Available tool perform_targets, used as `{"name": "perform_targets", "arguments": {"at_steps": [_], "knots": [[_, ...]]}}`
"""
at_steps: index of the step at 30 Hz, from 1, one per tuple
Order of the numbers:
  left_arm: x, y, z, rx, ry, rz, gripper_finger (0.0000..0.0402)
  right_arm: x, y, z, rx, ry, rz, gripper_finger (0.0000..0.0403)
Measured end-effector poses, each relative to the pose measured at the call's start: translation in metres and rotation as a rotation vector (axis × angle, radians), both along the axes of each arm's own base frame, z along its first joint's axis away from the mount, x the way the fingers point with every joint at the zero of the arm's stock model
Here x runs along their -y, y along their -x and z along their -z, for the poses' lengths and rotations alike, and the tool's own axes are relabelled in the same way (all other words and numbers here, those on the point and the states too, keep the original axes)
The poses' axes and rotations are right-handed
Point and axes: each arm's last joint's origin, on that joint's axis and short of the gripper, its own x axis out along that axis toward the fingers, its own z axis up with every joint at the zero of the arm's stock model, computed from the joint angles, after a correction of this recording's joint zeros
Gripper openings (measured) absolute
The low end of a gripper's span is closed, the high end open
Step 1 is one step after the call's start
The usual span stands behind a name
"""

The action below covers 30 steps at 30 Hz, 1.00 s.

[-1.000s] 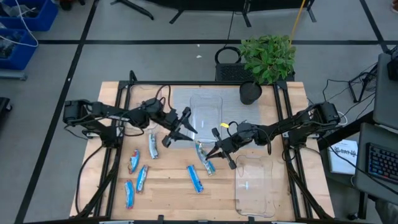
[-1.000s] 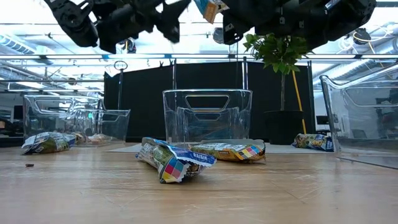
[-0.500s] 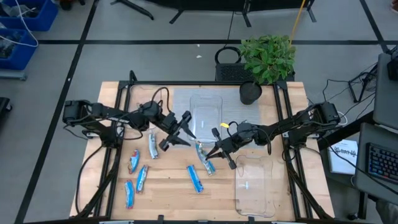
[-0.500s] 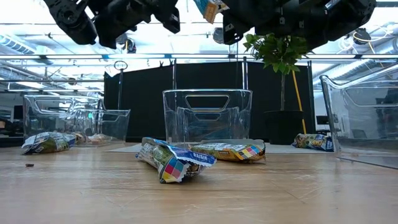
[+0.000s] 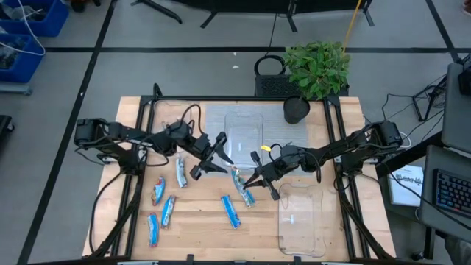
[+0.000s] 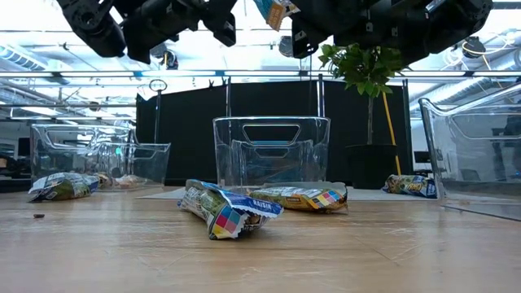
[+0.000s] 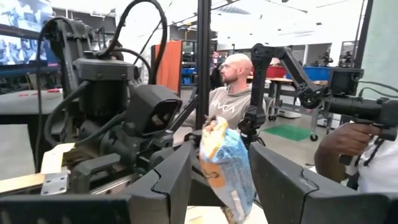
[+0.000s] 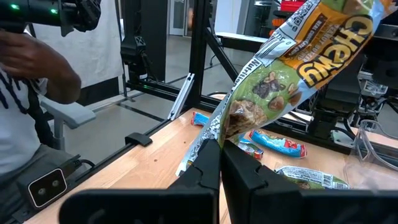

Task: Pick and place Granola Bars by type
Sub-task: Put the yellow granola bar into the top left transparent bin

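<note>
Looking down from the high view, I saw the two arms meeting over the middle of the wooden worktop (image 5: 199, 232). One clear tray (image 5: 243, 134) lay at the far centre and another clear tray (image 5: 302, 218) at the near right, while a potted plant (image 5: 316, 68) stood at the far edge. From table height, the central tray rose directly behind the nearest bars, and a further clear tray (image 6: 134, 161) showed at the left.

The right gripper (image 8: 220, 163) hung above the worktop, just beside the near-right tray. Its jaws were clenched on the crimped end of a green granola bar (image 8: 292, 68) with a silver seam and pictured nuts and raisins. The left gripper (image 7: 217, 180) hovered near the central tray with its jaws parted; a blue-and-orange bar (image 7: 225, 167) stood between them, but I could not tell whether they gripped it.

The other bars lay flat on the boards. A cluster of blue bars (image 5: 160, 210) sat near the left corner, a silver-grey bar (image 5: 181, 174) lay beyond them, one blue bar (image 5: 232, 211) was near the centre, and a pair of bars (image 5: 242, 186) rested below the grippers.

Beyond the worktop were black frame rails, a dark curtain and a bright workshop. A seated person (image 7: 233, 90) and another person's hand (image 7: 348, 142) also showed.
</note>
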Motion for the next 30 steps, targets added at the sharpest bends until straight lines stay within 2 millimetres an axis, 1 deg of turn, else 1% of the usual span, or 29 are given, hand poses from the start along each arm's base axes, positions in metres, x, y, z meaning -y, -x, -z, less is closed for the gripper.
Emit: {"name": "perform_targets", "arguments": {"at_steps": [11, 15, 18, 21, 24, 30], "knots": [[0.012, -0.001, 0.0, -0.003, 0.018, -0.008, 0.0166, 0.0, 0.0, 0.0, 0.005, 0.0, 0.0, 0.0], [0.012, -0.003, 0.001, -0.006, 0.027, -0.049, 0.0166, 0.0, 0.0, 0.0, 0.005, 0.0, 0.0, 0.0], [0.013, -0.012, 0.005, -0.033, 0.034, -0.043, 0.0166, 0.0, 0.0, 0.0, 0.004, 0.0, 0.0, 0.0], [0.015, -0.027, 0.003, -0.026, 0.042, -0.011, 0.0166, 0.0, 0.0, 0.0, 0.003, 0.0, 0.0, 0.0], [0.016, -0.038, 0.004, -0.051, 0.051, 0.051, 0.0166, 0.0, 0.0, 0.001, -0.005, 0.001, 0.0, 0.0], [0.017, -0.039, 0.0, -0.043, 0.034, 0.154, 0.0166, 0.0, 0.0, 0.001, -0.009, 0.002, 0.0, 0.0]]}}
